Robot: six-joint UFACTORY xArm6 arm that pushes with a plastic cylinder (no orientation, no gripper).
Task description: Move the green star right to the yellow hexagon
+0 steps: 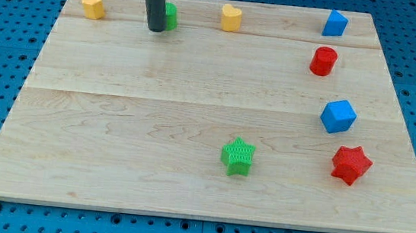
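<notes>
— Nearest: green star (238,156), sitting low on the wooden board (114,138), a little right of centre. Lying just beyond, toward the view's right: red star (351,164), then blue cube (338,116), red cylinder (323,61), and a blue block (335,23) at the top right corner.

— And the far edge?

— Running along the top: yellow heart (232,18), a green block (170,16) half hidden behind the rod, yellow hexagon (92,4) at the far left. My tip (156,29) resting touching or just beside that hidden green block, well apart from the green star. No jaws on this rod, so nothing being gripped; only pushing possible.

— Step in hand?

— Judging: approach not yet made. Needing to bring my tip round to the star's lower right side, then pushing up and left toward the gap just right of the hexagon. Keeping contact centred on the star to stop it spinning off; steering clear of the hidden green block, which is occupying part of that gap.
</notes>
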